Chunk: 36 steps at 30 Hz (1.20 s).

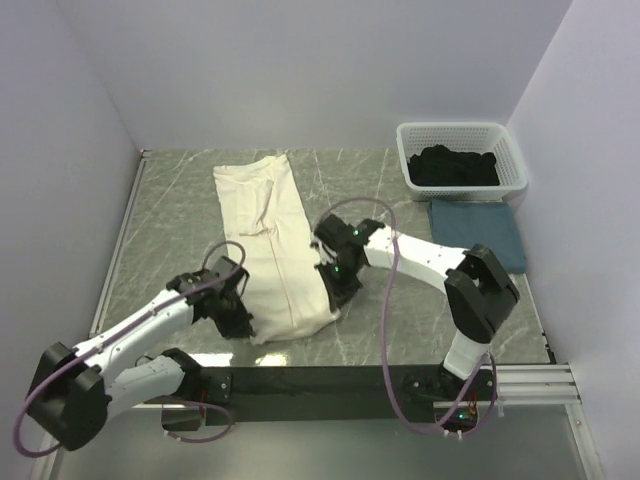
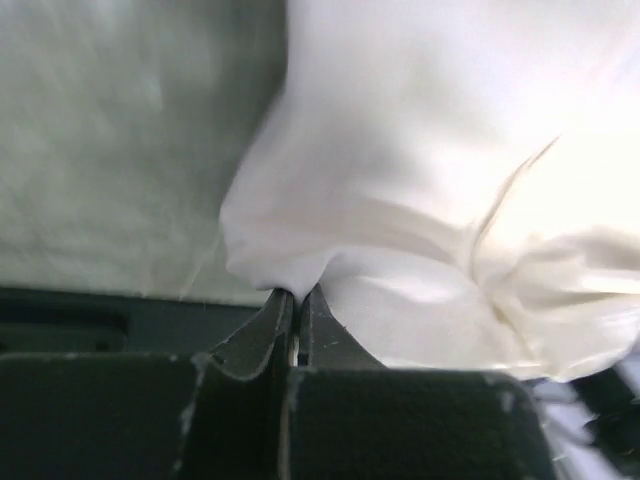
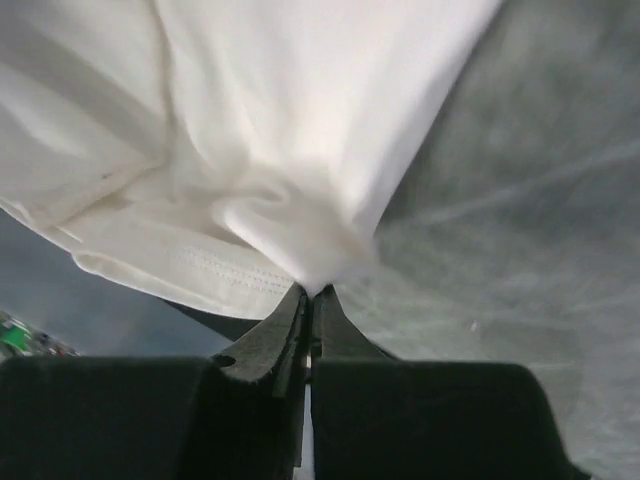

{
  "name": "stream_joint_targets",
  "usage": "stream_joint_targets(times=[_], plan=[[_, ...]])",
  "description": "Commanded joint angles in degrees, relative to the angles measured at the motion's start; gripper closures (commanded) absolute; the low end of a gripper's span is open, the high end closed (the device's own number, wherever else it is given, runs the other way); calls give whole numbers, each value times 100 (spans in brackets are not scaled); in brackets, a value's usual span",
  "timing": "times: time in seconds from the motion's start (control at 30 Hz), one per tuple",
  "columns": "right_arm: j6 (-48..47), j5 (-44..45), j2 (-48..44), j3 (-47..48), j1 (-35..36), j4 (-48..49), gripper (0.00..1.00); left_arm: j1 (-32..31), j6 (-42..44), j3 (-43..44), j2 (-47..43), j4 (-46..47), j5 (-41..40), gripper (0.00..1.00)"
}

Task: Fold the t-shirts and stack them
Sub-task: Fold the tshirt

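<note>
1. The cream shirt [image 1: 262, 235] lies on the table [image 1: 170, 215] as a long, narrow strip folded lengthwise. It runs from the far middle of the table toward the near edge, between the two arms.
2. The left gripper [image 1: 243, 320] sits at the strip's near left corner. In the left wrist view its jaws are pinched together on a fold of the cream cloth, and the fabric bunches up just beyond the tips.
3. The right gripper [image 1: 338, 296] sits at the strip's near right corner. In the right wrist view its jaws are clamped on a pinch of the cloth. The stitched hem shows just left of the tips.
4. The two grips are at the near end of the strip, one on each side. The far end lies flat on the table, with a crease running down its middle.
5. The right pinched corner is raised slightly off the table; it cannot be told whether the left one is.
6. The blue shirt [image 1: 478, 232] lies folded flat at the right of the table. Its far edge is just beside the near wall of the basket [image 1: 505, 150], and it is well apart from the cream shirt.
7. The black shirt [image 1: 452, 166] lies crumpled inside the basket, which stands in the far right corner.
</note>
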Motion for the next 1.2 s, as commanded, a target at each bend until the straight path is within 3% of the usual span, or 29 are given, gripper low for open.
stream_joint_targets(times=[0.0,0.23,0.4,0.73,1.17], plan=[[-302,-53,449,1003,-378,-196,100,1099,1316,666,442,150,-599,99],[-189,368,1468,2875,-703,250,100,2114,2108,1529,1498,1328,-1170,99],[-224,930,1838,3132,-896,840,100,2615,2425,1652,1762,2249,-1513,99],[-399,1318,2287,3334,-1116,1720,100,2809,2557,1485,2141,3393,-1505,99],[-487,1301,2700,3967,-1195,1684,100,2844,2592,1846,2624,3465,-1540,99]])
